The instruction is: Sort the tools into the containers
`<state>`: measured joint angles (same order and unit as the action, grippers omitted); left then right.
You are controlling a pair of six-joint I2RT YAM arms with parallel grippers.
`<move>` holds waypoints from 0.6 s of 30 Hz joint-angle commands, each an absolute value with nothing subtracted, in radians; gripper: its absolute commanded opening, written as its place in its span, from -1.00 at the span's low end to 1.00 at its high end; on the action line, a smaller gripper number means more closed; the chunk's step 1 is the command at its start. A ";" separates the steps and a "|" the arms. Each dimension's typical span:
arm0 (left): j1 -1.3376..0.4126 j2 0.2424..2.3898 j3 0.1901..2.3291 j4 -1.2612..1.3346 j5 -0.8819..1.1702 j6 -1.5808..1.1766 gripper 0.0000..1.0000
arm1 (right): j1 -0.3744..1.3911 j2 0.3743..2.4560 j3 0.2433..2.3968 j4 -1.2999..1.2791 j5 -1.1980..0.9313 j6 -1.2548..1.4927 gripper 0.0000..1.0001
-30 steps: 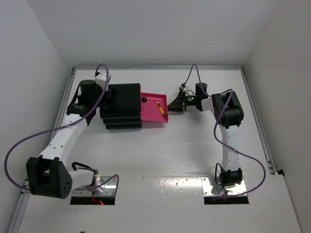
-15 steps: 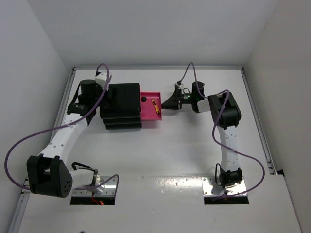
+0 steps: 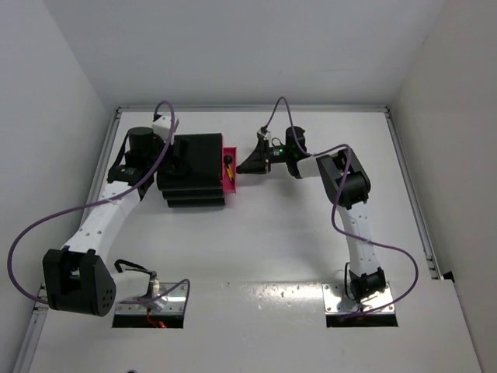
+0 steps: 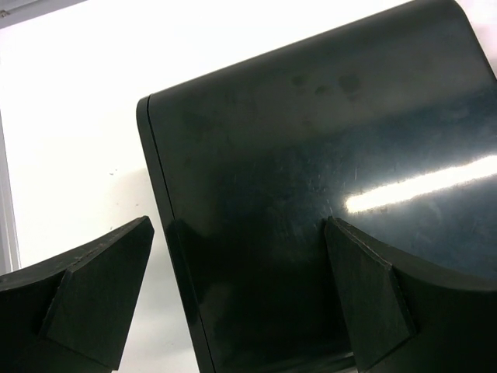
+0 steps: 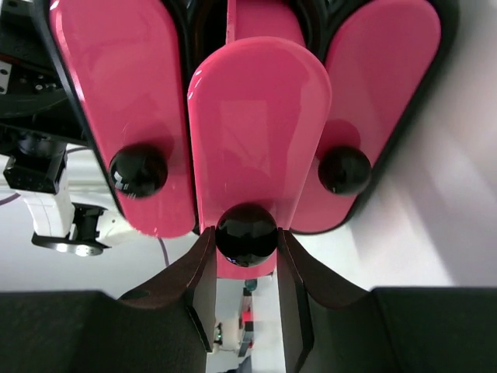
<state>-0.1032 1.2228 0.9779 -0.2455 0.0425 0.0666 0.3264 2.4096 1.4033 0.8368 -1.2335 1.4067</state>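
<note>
The black three-tier cabinet [image 3: 194, 167] stands at the back left. Its pink drawer [image 3: 231, 177] sticks out only a little on the right, and a sliver of the yellow-and-black tool [image 3: 228, 170] shows inside. My right gripper [image 5: 245, 237] is shut on that middle drawer's round black knob [image 5: 246, 231], one finger on each side. The two other pink drawers [image 5: 124, 93] [image 5: 380, 85] look pushed in. My left gripper [image 4: 241, 287] is open, straddling the cabinet's [image 4: 311, 194] edge, with one finger [image 4: 101, 295] beside it. Other tools are hidden.
The cabinet's other two knobs [image 5: 138, 169] [image 5: 344, 169] flank the held one. White walls close in the table's [image 3: 295, 249] left, back and right. A purple cable [image 3: 272, 116] loops above the right wrist.
My right gripper has moved left with the knob, sliding the pink drawer most of the way into the cabinet. The yellow tool went in with it. The left arm stayed put.
</note>
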 commanded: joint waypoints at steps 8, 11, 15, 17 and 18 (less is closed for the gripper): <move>-0.095 1.247 0.942 -0.298 0.074 0.080 1.00 | 0.407 2.450 1.520 0.956 -1.258 1.448 -0.67; -0.095 1.256 0.942 -0.298 0.074 0.080 1.00 | 0.417 2.459 1.529 0.956 -1.249 1.448 -0.61; -0.095 1.256 0.933 -0.298 0.074 0.089 1.00 | 0.426 2.493 1.568 0.956 -1.239 1.457 -0.58; -0.095 1.256 0.933 -0.298 0.074 0.089 1.00 | 0.437 2.502 1.578 0.956 -1.239 1.466 -0.55; -0.095 1.256 0.933 -0.298 0.074 0.089 1.00 | 0.437 2.502 1.578 0.956 -1.230 1.466 -0.52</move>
